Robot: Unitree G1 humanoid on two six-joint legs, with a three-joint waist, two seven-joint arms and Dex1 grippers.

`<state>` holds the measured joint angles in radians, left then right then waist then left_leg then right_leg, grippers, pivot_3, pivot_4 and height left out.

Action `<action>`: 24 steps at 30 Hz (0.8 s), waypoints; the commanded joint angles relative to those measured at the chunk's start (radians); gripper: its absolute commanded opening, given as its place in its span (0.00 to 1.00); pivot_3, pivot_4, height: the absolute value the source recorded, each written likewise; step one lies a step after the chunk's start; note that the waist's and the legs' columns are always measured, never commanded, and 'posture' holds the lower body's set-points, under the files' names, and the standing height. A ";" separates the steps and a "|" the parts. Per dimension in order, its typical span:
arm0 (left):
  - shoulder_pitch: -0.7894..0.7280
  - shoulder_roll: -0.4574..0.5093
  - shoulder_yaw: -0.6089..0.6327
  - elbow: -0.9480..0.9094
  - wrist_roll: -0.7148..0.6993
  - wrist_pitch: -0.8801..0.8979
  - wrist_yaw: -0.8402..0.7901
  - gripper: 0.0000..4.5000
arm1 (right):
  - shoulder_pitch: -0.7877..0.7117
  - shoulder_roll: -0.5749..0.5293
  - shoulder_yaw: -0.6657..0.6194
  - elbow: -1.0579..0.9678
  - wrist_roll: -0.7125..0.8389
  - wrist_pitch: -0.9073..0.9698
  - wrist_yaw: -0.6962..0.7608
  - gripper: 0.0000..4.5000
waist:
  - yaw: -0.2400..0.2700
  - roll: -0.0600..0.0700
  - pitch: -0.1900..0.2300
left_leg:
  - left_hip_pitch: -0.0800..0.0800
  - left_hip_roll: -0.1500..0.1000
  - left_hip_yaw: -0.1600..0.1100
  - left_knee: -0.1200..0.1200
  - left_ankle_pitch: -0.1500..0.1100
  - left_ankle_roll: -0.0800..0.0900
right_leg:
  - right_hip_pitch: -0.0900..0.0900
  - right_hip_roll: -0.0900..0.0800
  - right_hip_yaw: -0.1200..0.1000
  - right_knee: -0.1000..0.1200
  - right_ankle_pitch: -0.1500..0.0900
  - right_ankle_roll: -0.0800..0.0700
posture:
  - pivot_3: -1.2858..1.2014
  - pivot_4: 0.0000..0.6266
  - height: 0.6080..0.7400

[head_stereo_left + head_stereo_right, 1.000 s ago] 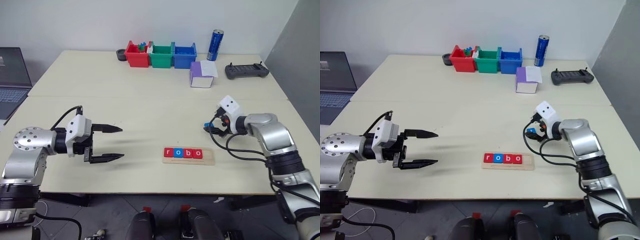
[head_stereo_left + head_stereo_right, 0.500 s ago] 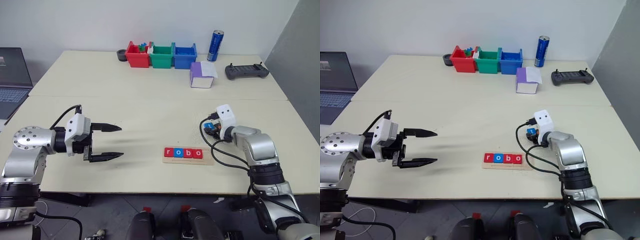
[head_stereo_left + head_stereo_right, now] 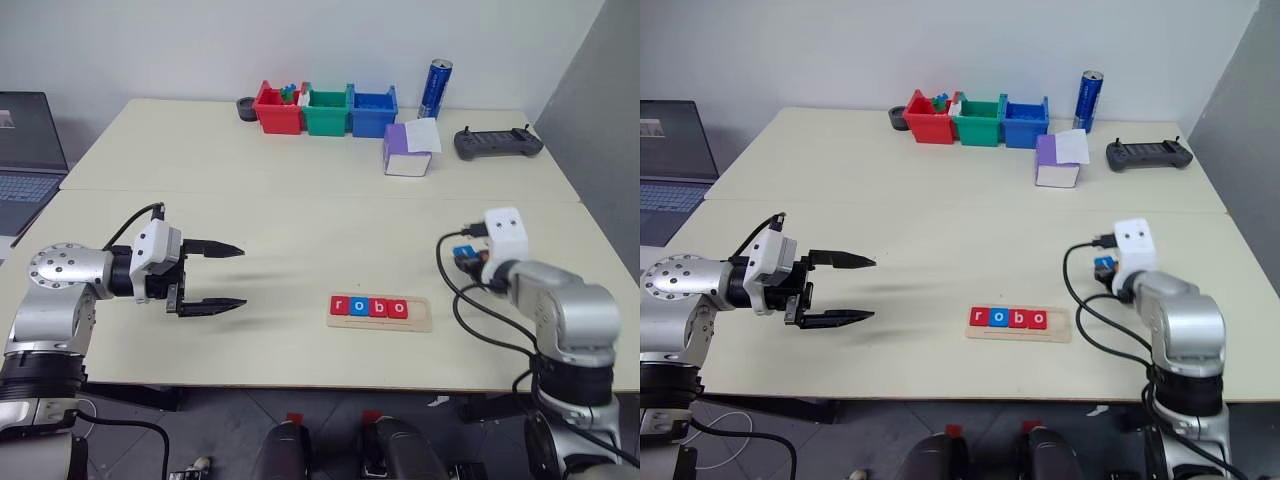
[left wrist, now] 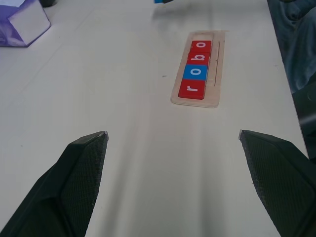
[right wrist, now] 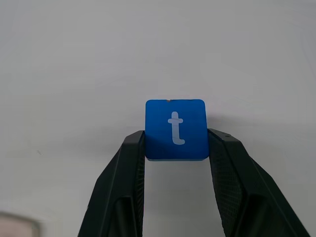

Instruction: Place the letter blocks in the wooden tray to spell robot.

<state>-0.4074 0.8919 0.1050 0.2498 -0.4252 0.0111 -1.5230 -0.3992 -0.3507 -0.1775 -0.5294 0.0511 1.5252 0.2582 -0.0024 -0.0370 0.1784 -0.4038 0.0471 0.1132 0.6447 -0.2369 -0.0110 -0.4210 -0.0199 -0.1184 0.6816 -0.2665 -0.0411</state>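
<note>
The wooden tray (image 3: pixel 421 311) lies near the table's front edge, with four letter blocks (image 3: pixel 369 307) in it reading r, o, b, o. Its right end slot is bare. In the left wrist view the same tray (image 4: pixel 217 69) and tiles (image 4: pixel 195 69) lie ahead of my left gripper (image 4: pixel 172 134). My left gripper (image 3: pixel 240 277) hovers open well to the left of the tray, pointing toward it. My right gripper (image 5: pixel 175 136) is shut on a blue block with a white t (image 5: pixel 175 126), held above bare tabletop. My right hand's white wrist camera (image 3: pixel 502 232) sits to the right of the tray.
Red (image 3: pixel 277 109), green (image 3: pixel 325 112) and blue bins (image 3: pixel 372 112) stand at the table's back, with a blue can (image 3: pixel 434 89), a purple box (image 3: pixel 405 155) and a black controller (image 3: pixel 498 143) to their right. A laptop (image 3: pixel 25 150) is at the far left.
My right hand has drawn back toward the near edge and out to the right, away from the tray, and its wrist has turned. The left gripper has kept still.
</note>
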 commanded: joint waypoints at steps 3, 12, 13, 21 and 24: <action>-0.032 -0.011 -0.002 0.024 0.006 -0.031 -0.014 1.00 | 0.111 0.031 0.028 -0.163 0.020 0.089 -0.030 0.32 | -0.006 0.000 0.000 | 0.000 0.000 0.000 0.000 0.000 0.000 | 0.000 0.000 0.000 0.000 0.000 0.000 | 0.52 0.24 1.00; -0.048 -0.021 -0.015 0.036 0.009 -0.037 -0.026 1.00 | 0.131 -0.005 0.045 -0.133 0.040 0.069 -0.029 0.78 | -0.004 -0.003 -0.002 | 0.001 0.001 0.000 0.000 0.000 0.000 | 0.001 0.001 0.000 0.000 0.000 0.001 | 0.52 0.24 1.00; -0.048 -0.021 -0.015 0.037 0.011 -0.037 -0.026 1.00 | 0.118 -0.033 0.050 -0.123 0.046 0.062 -0.017 0.87 | -0.004 -0.003 -0.002 | 0.001 0.001 0.000 0.000 0.000 0.001 | 0.001 0.001 0.000 -0.001 0.000 0.001 | 0.52 0.24 1.00; -0.041 -0.028 -0.016 0.017 0.003 -0.025 -0.021 1.00 | 0.099 -0.498 0.100 -0.028 0.229 -0.390 0.477 1.00 | -0.001 -0.002 -0.001 | 0.000 0.000 -0.001 0.000 -0.001 0.001 | 0.000 0.001 -0.001 -0.002 0.000 0.001 | 0.52 0.24 1.00; -0.036 -0.030 -0.013 0.012 0.000 -0.022 -0.019 1.00 | 0.105 -0.645 0.124 0.108 0.246 -0.709 0.739 1.00 | -0.001 -0.002 -0.001 | 0.000 0.000 -0.001 -0.001 -0.001 0.001 | 0.000 0.002 -0.001 -0.003 0.000 0.001 | 0.52 0.24 1.00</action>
<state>-0.4394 0.8589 0.0807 0.2847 -0.4141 -0.0085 -1.5410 -0.2943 -0.9633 -0.0528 -0.4713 0.2851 0.9782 0.8662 -0.0034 -0.0388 0.1776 -0.4035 0.0472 0.1119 0.6437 -0.2375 -0.0096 -0.4206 -0.0178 -0.1196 0.6787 -0.2669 -0.0400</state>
